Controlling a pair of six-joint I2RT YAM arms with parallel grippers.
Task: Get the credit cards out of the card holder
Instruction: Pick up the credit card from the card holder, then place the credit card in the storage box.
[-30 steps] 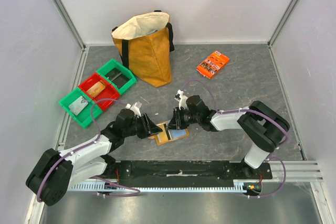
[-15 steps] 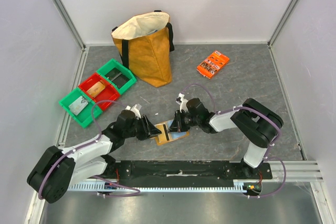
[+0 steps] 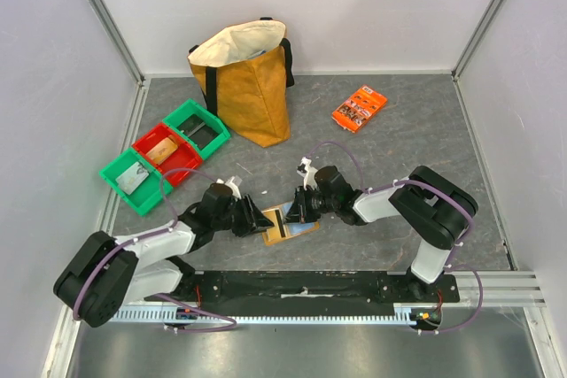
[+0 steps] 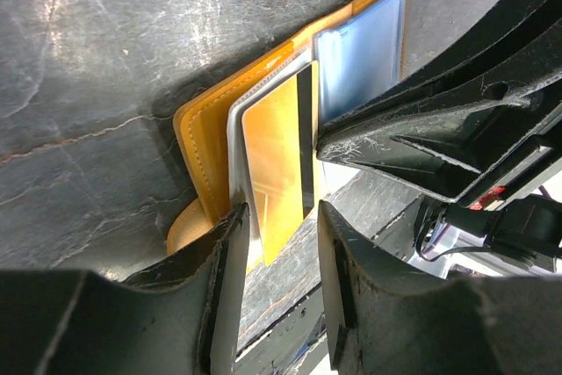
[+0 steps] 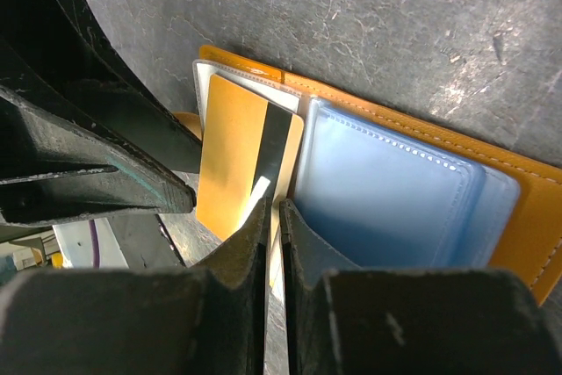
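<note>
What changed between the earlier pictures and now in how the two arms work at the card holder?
The right gripper eased closer over the card holder and its jaws narrowed, now seemingly pinching the orange card at its edge. The left arm's elbow shifted inward. The left gripper stayed open beside the holder; holder, tote bag, bins and packet did not move.

Near-centre crowded: left gripper [image 3: 263,217] & right gripper [image 3: 292,210] flank card holder [image 3: 288,229], right one nipping a credit card [image 5: 241,151]. Far side: tote bag [image 3: 248,86] centre, bins [image 3: 164,152] left, orange packet [image 3: 359,108] right. Passable table [image 3: 425,148] btwn packet & right arm.
</note>
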